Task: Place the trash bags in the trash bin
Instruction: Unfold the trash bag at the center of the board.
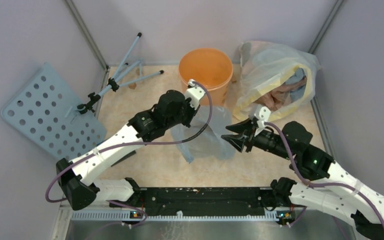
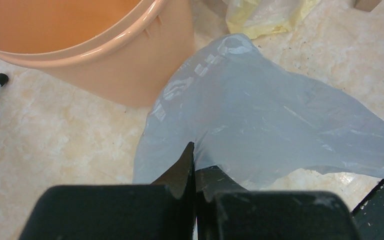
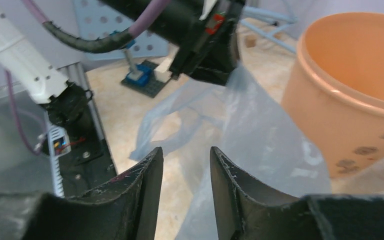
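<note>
Top external: orange trash bin (image 1: pixel 206 67) sits upper centre of frame, upright, mouth open. The grey-blue trash bag (image 1: pixel 207 135) is mid-frame, just below the bin and between the two grippers. It's outside the bin, with its lower part spread on the beige table (image 1: pixel 145 160).

Left wrist: left gripper (image 2: pixel 192 152) has its jaws pressed together, no gap, pinching the bag film at the tips. The bin fills the upper left of that frame. The bag fans out from the fingertips to the right and up toward the bin's side wall. It's just beside the wall; can't tell if it touches.

Right wrist: right gripper (image 3: pixel 186 152) has its jaws apart with nothing between them. The bag shows through the gap, beyond the tips. The film rises to a peak at the left gripper in the upper centre of that frame. The bin is at the right edge.

Other items, top view:
- A clear bag with yellow edges (image 1: pixel 272 70) is upper right, just beside the bin, with brownish and blue fabric inside.
- A perforated grey panel (image 1: pixel 42 112) is at far left.
- A tripod with its legs spread lies upper left.
</note>
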Robot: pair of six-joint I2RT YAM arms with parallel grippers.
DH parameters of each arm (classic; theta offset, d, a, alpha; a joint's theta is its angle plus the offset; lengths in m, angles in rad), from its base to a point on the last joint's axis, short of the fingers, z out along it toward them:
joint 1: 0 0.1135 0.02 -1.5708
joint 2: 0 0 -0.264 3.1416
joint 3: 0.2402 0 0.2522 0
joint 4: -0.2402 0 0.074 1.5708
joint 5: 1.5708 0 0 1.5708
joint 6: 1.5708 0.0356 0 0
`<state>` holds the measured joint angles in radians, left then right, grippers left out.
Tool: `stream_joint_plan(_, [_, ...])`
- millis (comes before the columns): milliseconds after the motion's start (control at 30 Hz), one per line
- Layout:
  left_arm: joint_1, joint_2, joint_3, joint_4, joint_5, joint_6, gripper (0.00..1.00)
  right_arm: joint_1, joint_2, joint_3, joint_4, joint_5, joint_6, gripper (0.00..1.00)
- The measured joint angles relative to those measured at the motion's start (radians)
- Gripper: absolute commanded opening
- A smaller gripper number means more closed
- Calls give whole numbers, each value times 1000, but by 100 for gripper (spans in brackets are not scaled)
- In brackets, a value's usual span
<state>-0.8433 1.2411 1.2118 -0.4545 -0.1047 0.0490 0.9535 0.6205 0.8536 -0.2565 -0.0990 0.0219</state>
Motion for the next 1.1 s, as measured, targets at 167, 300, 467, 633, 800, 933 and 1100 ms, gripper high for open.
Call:
stream_joint_plan(167, [0, -1, 6, -5, 1, -21, 0, 34, 118, 7, 38, -124, -21, 3])
stream_joint_plan(300, [0, 0, 12, -23, 5, -26, 0, 178, 219, 7, 65, -71, -51, 0])
stream_joint_plan(467, [3, 0, 21, -29, 10, -30, 0, 306, 347, 6, 118, 108, -93, 0])
stream_joint_plan(633, [9, 0, 21, -38, 11, -58, 0, 329, 413, -76, 271, 266, -126, 0])
stream_joint_plan(800, [22, 0, 21, -41, 26, -86, 0, 323, 454, -237, 447, 427, -150, 0])
stream_joint_plan(933, [39, -4, 21, -56, 50, -106, 0, 298, 504, -271, 540, 544, -164, 0])
stream_joint_plan(1100, [67, -28, 21, -92, 106, -124, 0, 204, 512, -299, 629, 617, -178, 0])
